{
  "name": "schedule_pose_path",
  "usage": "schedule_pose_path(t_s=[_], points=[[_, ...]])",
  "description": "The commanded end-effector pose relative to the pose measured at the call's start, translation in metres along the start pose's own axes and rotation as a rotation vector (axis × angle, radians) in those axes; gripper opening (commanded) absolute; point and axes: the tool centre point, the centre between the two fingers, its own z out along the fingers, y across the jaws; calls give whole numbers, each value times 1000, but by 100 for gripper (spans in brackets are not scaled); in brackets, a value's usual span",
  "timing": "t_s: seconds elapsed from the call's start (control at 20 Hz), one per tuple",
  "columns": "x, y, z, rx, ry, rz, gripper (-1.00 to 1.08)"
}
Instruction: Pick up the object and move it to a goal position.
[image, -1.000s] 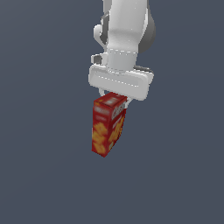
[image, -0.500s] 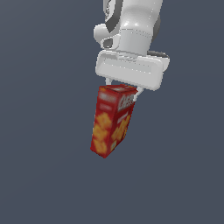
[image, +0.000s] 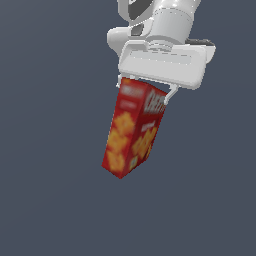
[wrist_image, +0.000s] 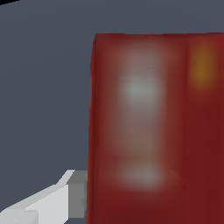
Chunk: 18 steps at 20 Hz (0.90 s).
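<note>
One red cracker box (image: 134, 131), white lettering blurred, hangs tilted.

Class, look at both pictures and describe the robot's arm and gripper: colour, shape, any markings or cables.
The arm is glossy white and rounded, with dark grey at the joint near the top. The gripper has a wide, white, box-like body with rounded corners and two thin pale fingers. No cables or markings show.

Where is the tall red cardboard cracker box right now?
In the exterior view, the tall red cardboard cracker box hangs tilted, its top clamped in the white hand, near the frame's centre.
</note>
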Motion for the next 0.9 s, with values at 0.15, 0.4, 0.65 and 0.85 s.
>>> schedule_pose_path(t_s=[0.15,0.4,0.65,0.85], points=[[9,-14,-22,0,78,40,-100],[17,-27,-44,-1,152,78,-100],[23,-40,-64,-3,219,112,-100],[26,-48,-77,-6,263,134,-100]])
